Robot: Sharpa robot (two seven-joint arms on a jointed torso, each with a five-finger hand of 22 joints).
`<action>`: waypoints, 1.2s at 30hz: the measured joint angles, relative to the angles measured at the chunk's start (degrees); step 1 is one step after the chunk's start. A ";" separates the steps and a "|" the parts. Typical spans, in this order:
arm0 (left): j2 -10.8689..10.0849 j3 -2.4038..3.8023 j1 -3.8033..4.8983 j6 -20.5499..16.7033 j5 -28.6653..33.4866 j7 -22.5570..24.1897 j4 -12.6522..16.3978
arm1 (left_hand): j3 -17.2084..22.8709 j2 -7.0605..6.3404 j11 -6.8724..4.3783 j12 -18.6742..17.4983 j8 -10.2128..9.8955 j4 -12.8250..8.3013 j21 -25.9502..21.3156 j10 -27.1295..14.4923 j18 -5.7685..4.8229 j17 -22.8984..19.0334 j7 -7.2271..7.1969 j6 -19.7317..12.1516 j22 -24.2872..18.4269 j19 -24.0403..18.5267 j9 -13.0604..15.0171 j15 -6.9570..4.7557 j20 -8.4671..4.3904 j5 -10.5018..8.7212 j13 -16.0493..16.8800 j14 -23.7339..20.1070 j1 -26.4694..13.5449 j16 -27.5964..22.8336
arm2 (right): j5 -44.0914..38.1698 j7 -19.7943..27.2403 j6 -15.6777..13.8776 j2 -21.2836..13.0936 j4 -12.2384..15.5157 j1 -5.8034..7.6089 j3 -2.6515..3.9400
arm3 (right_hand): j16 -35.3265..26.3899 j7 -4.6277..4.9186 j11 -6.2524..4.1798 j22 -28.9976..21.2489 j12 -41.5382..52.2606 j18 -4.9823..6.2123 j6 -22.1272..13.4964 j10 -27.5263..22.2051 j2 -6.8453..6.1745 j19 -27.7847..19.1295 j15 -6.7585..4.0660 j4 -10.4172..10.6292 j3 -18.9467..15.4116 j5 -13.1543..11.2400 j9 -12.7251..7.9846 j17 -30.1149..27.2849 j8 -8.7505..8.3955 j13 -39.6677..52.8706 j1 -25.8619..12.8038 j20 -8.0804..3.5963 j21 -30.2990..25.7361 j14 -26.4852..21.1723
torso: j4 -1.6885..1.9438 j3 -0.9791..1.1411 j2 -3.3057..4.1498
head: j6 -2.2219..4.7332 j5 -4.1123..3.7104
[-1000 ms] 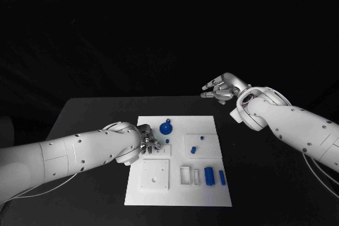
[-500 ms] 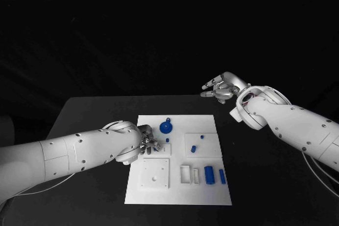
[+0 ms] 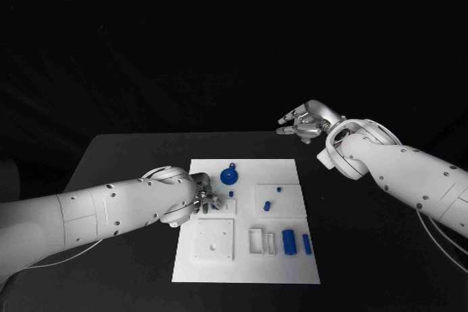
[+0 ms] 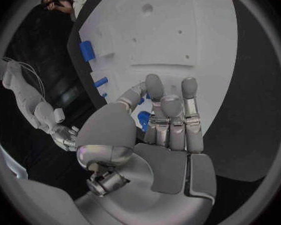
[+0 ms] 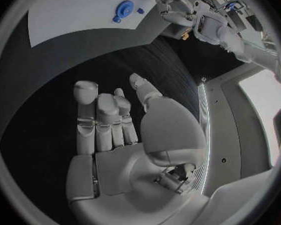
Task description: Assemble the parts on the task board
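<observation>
A black table [image 3: 127, 163] stands against a dark backdrop, and the white task board [image 3: 249, 264] lies flat in its middle, long side running away from the robot. The left hand [image 3: 205, 195] is low over the board's left edge, just beside a small raised white block [image 3: 230, 205]; in the left wrist view its fingers [image 4: 170, 116] lie close together and bent over the plate with a small blue part [image 4: 143, 120] showing between thumb and fingers, but I cannot tell whether they actually pinch it. The right hand [image 3: 307, 122] hangs above the table's far edge, well apart from the board, its fingers [image 5: 97, 117] loosely curled and apart, holding nothing. On the board, a round blue wheel-like part [image 3: 229, 175] lies near the far end, just beyond the left hand. An oblong white plate [image 3: 275, 198] to the right carries two small blue pegs [image 3: 268, 206]. Nearer the robot, a larger square white plate with holes [image 3: 214, 240] sits on the left, a white slotted holder [image 3: 262, 241] stands beside it, and two blue cylinders [image 3: 289, 241] lie side by side to its right. The left forearm [image 3: 107, 210] covers the table and the board's rim on that side.
</observation>
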 measured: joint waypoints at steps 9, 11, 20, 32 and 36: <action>0.20 0.04 0.00 0.20 -0.34 -0.02 -0.19 | -0.75 0.64 0.00 0.54 -0.06 1.01 0.00 0.00 0.00 0.81 -0.10 0.10 -0.01 0.03 0.00 0.07 0.03 -2.51 0.36 0.07 -0.16 0.88 | 0.00 0.01 0.11 0.09 -0.08 0.00 0.00 | 0.00 0.00 0.00 0.00 0.00 -0.01 0.00 0.00 0.00 0.00 0.00 0.00 0.00 0.23 0.00 -0.07 0.00 0.00 0.00 0.00 0.00 0.00 | -0.01 0.01 0.01 | 0.07 0.08; 0.24 0.04 0.00 0.20 -0.40 -0.02 -0.22 | -0.76 0.88 -0.20 0.81 -0.03 1.38 0.00 0.20 0.00 1.13 -0.11 0.11 -0.01 0.20 0.00 0.07 0.20 -3.09 0.39 0.07 -0.33 1.03 | 0.01 0.01 0.14 0.11 -0.11 0.00 0.00 | 0.00 0.00 0.00 0.00 0.00 -0.01 0.00 0.00 0.00 0.00 0.00 0.00 0.00 0.23 0.00 -0.07 0.00 0.00 0.00 0.00 0.00 0.00 | -0.01 0.01 0.01 | 0.06 0.10; 0.25 0.02 -0.02 0.17 -0.67 -0.02 -0.20 | -1.17 1.30 -0.20 1.41 0.21 1.79 0.23 0.20 0.00 1.97 -0.16 0.16 -0.01 0.20 0.00 -0.05 0.20 -3.42 0.83 0.37 -0.66 1.92 | 0.02 0.02 0.25 0.14 -0.23 -0.01 0.00 | 0.00 0.00 0.00 0.00 0.00 -0.01 0.00 0.00 0.00 0.00 0.00 0.00 0.00 0.23 0.00 -0.06 0.00 0.01 0.00 0.00 0.00 0.00 | 0.00 0.01 0.01 | 0.06 0.12; 0.15 0.01 -0.08 0.03 -1.56 0.04 0.16 | -0.58 1.89 -0.20 1.86 0.14 1.19 0.67 0.20 0.00 2.19 -0.18 0.18 -0.02 0.20 0.00 -0.03 0.20 -3.65 0.91 0.38 -1.11 2.37 | 0.04 0.03 0.41 0.13 -0.38 -0.02 0.00 | 0.00 0.00 0.00 0.00 0.00 -0.01 0.00 0.00 -0.30 0.00 0.00 0.16 0.16 0.22 0.00 -0.06 0.00 0.01 -0.30 0.00 -0.24 0.00 | 0.03 -0.04 -0.01 | 0.01 0.08; 0.07 0.00 -0.11 -0.13 -2.02 0.04 0.29 | -0.26 2.01 -0.20 2.08 0.10 0.86 1.11 0.20 -0.01 2.53 -0.18 0.18 -0.02 0.20 0.00 0.06 0.20 -3.31 0.98 0.47 -1.24 2.87 | 0.05 0.04 0.45 0.13 -0.39 -0.03 0.00 | 0.00 0.00 0.00 0.05 0.00 -0.01 0.00 0.00 -0.30 0.00 0.00 0.16 0.16 0.23 0.00 -0.06 0.00 -0.01 -0.30 0.00 -0.24 0.00 | 0.03 -0.04 -0.01 | -0.01 0.09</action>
